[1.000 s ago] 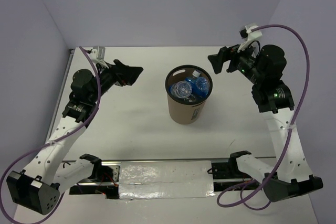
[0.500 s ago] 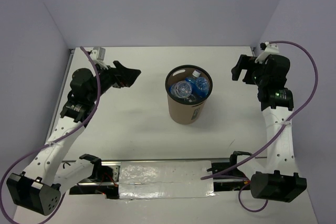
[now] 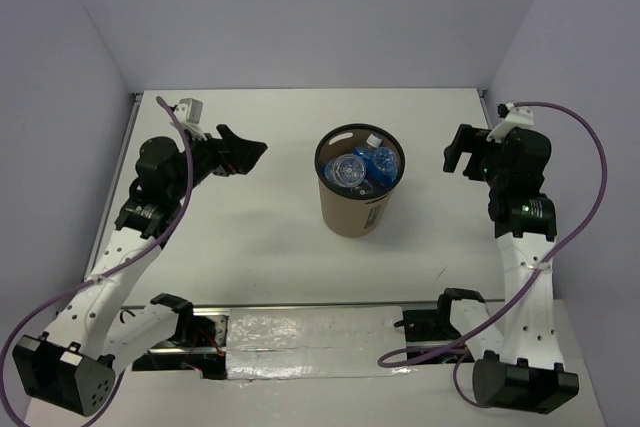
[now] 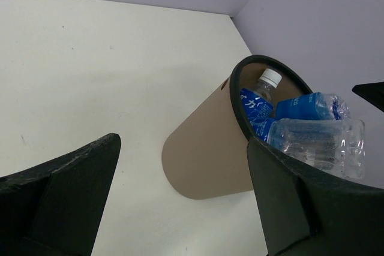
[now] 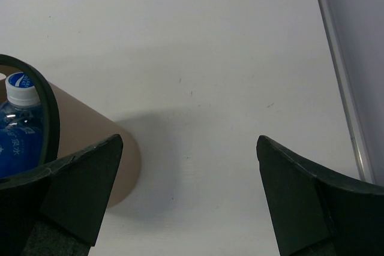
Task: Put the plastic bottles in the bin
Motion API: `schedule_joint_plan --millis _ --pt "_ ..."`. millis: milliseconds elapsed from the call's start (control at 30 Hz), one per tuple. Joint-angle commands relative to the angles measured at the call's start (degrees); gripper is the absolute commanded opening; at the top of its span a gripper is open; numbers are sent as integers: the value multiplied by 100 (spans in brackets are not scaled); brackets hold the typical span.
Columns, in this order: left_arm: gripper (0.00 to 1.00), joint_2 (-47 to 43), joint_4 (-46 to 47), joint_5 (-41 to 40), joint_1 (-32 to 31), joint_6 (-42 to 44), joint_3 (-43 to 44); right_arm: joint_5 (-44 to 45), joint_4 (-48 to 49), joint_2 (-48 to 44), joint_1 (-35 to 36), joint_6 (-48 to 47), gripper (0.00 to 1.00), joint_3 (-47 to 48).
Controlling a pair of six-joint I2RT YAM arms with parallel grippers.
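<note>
A: How are the two arms built?
B: The left arm point(image 3: 110, 267) and right arm point(image 3: 530, 277) each have white links and black, rounded joint housings. Each has a black boxy elbow point(image 3: 60, 379).
A: Any wiring?
B: A purple cable point(image 3: 604, 169) loops along each one, up to a small white camera point(image 3: 190, 107) at the wrist.
A: And the ends?
B: The left gripper point(image 3: 245, 150) and right gripper point(image 3: 457, 152) are black. Their fingers point(image 4: 60, 196) are matt and wedge-shaped.
</note>
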Motion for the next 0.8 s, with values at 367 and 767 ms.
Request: schedule_joint_plan --millis 367,767 --pt "100 -228 13 3 52 -4 -126 399 126 -442 -26 170 100 -223" --pt "99 -272 -31 12 61 -39 -205 390 188 -777 -26 205 100 -575"
